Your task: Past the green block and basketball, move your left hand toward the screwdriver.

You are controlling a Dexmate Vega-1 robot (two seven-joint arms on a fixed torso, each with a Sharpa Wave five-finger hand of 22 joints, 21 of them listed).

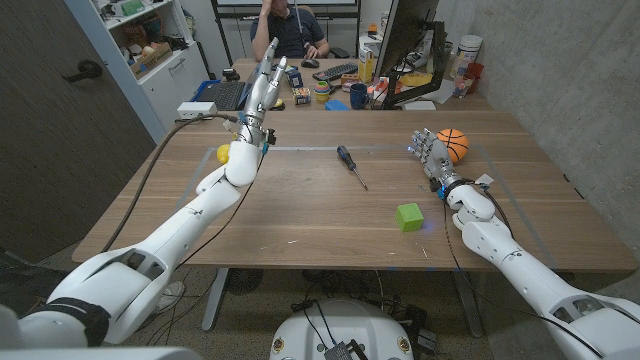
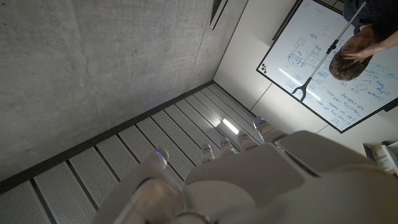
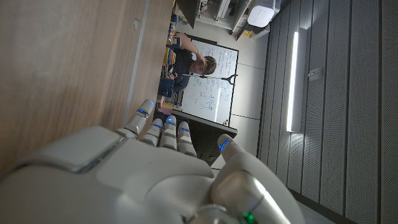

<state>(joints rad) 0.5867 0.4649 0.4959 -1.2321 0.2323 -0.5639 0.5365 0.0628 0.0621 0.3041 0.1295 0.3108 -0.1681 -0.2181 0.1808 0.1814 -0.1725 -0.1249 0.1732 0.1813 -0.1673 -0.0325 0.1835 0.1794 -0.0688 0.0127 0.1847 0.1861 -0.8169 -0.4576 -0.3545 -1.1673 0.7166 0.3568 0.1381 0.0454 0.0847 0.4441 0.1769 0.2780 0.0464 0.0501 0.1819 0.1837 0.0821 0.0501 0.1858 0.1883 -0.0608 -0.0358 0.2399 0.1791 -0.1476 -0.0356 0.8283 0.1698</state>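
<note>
The left robot hand [image 1: 262,92] was raised above the table's [image 1: 300,210] far left corner, fingers extended, holding nothing — the approach looked barely begun. The screwdriver [image 1: 350,165] lay toward the far edge near the middle, well apart from it. The green block [image 1: 408,216] sat nearer the front edge; the basketball [image 1: 453,144] sat just beside the right robot hand [image 1: 432,152], fingers spread, empty.
</note>
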